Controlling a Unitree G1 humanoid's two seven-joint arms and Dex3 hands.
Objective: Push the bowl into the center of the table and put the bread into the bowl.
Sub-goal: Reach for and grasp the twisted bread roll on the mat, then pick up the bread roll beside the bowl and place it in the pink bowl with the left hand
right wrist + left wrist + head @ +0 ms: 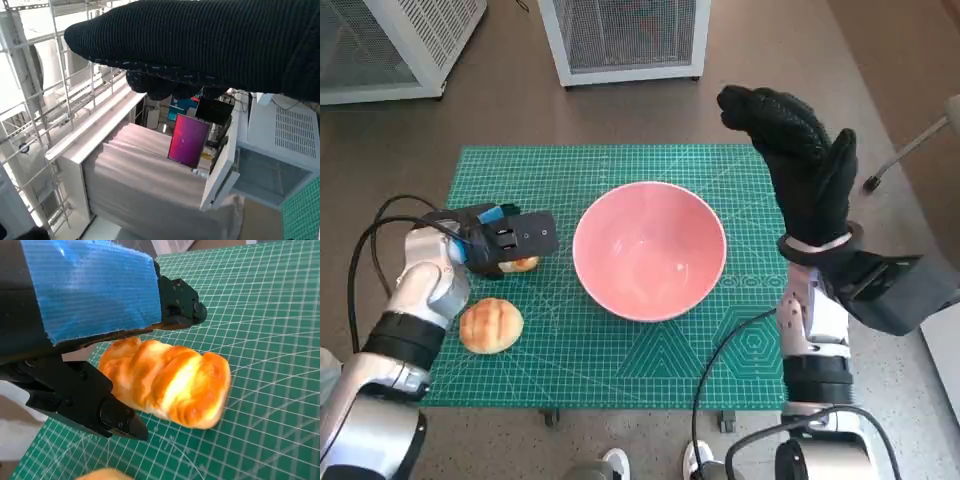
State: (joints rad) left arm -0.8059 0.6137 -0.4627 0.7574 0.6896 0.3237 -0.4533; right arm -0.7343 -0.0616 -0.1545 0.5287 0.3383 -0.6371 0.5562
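While the bowl sits central, step: grasping bread.
Round bun [491, 325]: nearest, untouched.
Left hand [507, 239]: fingers [120, 419] straddle the bread loaf [167, 381]; grip unconfirmed.
Pink bowl [649, 249]: mid-surface, empty.
Right hand [802, 160]: raised, fingers apart, holding nothing.
Next: close, lift, carry to bowl.

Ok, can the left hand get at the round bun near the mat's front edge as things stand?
Probably not yet: the left hand sits over the other bread, fingers around it. The round bun lies uncovered beside the forearm.
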